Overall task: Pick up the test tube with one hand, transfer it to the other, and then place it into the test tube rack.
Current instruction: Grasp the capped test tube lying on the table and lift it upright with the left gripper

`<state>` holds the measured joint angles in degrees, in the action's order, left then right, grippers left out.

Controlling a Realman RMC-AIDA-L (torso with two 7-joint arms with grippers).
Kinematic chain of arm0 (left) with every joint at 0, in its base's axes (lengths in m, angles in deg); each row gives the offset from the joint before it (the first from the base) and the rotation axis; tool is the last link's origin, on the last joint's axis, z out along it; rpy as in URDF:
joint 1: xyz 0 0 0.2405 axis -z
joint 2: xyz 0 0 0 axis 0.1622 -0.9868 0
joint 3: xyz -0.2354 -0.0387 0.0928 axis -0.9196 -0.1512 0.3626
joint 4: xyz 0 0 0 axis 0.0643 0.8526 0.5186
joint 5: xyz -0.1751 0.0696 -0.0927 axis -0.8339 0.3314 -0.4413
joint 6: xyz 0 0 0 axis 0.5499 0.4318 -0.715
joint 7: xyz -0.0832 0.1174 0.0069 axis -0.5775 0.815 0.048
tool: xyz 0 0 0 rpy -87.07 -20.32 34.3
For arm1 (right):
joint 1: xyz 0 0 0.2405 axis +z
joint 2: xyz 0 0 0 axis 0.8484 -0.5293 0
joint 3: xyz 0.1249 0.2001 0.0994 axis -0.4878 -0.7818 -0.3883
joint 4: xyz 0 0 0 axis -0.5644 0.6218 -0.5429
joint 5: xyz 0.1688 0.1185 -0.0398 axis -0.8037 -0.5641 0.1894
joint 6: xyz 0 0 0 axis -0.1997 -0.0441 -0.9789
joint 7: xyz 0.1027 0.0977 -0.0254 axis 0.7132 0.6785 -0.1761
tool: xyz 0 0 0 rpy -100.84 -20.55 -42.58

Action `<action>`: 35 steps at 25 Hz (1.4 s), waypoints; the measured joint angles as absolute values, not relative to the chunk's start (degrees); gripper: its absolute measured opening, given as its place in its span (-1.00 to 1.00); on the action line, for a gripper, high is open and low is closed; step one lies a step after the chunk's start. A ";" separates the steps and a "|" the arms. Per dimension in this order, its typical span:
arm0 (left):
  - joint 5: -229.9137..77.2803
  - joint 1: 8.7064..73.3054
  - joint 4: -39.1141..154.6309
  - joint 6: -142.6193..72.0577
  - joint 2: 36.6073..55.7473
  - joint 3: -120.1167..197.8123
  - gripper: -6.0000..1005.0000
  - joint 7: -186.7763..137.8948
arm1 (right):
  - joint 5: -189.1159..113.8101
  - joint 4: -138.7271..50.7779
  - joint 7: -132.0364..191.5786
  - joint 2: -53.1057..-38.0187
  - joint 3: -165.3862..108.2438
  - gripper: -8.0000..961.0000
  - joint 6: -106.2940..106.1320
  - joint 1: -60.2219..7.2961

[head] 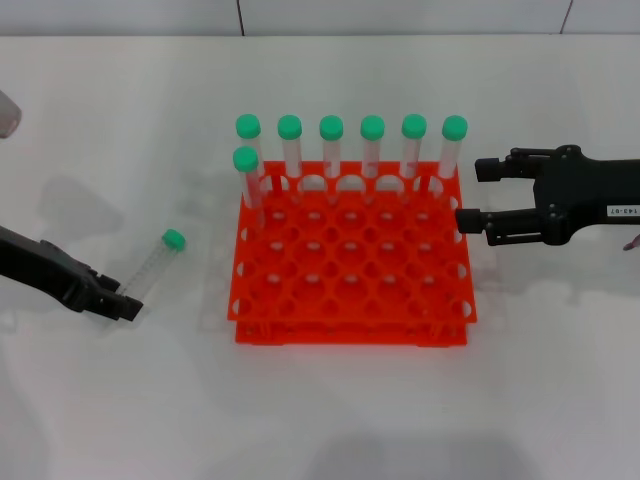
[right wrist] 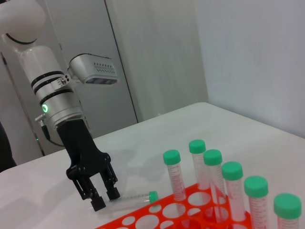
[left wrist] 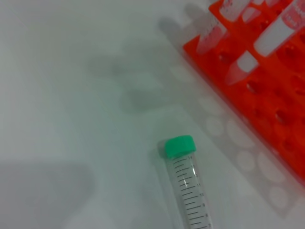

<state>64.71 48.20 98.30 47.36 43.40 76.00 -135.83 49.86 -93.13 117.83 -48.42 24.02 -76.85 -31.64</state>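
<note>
The test tube (head: 155, 262), clear with a green cap, lies on the white table left of the orange-red rack (head: 350, 300). My left gripper (head: 122, 300), unlabelled, sits low at the tube's bottom end, fingers apart and holding nothing. The right wrist view shows it (right wrist: 106, 199) beside the lying tube (right wrist: 133, 196). The left wrist view shows the tube (left wrist: 190, 191) close below and a corner of the rack (left wrist: 267, 95). My right gripper (head: 470, 195), with a white label, hovers open at the rack's right edge.
Several green-capped tubes (head: 372, 150) stand along the rack's back row, and one more (head: 247, 180) stands at the left of the second row. They also show in the right wrist view (right wrist: 212, 171). A wall and the table's far edge lie behind.
</note>
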 joint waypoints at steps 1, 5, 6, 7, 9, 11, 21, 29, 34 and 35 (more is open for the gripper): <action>64.72 48.23 98.24 47.36 43.40 76.00 0.03 -135.83 | 49.86 -93.14 117.84 -48.42 24.02 0.66 -76.85 -31.66; 64.72 48.26 98.20 47.36 43.40 76.00 -0.05 -135.83 | 49.86 -93.13 117.83 -48.42 24.02 0.66 -76.85 -31.69; 64.72 48.26 98.19 47.36 43.41 76.00 -0.06 -135.83 | 49.86 -93.13 117.83 -48.42 24.02 0.66 -76.85 -31.69; 64.72 48.24 98.19 47.36 43.40 76.01 -0.08 -135.83 | 49.86 -93.13 117.83 -48.42 24.02 0.66 -76.85 -31.69; 64.72 48.15 98.18 47.36 43.40 76.00 -0.12 -135.83 | 49.86 -93.14 117.84 -48.42 24.02 0.66 -76.85 -31.68; 64.72 48.11 98.18 47.36 43.40 76.00 -0.16 -135.85 | 49.86 -93.14 117.83 -48.42 24.02 0.66 -76.85 -31.67; 64.77 48.00 98.17 47.34 43.41 76.00 -0.23 -135.99 | 49.86 -93.14 117.84 -48.43 24.02 0.66 -76.80 -31.67; 64.84 48.01 98.18 47.06 43.40 76.01 -0.23 -136.26 | 49.86 -93.13 117.84 -48.42 24.02 0.66 -76.76 -31.67; 65.32 48.02 98.18 46.62 43.41 76.00 -0.23 -136.28 | 49.86 -93.14 117.84 -48.42 24.02 0.66 -76.76 -31.67; 65.34 48.06 98.18 46.61 43.41 76.00 -0.24 -136.28 | 49.86 -93.14 117.84 -48.42 24.02 0.66 -76.76 -31.67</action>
<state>65.34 48.06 98.18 46.61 43.41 76.00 -136.28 49.86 -93.14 117.84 -48.42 24.02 -76.76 -31.67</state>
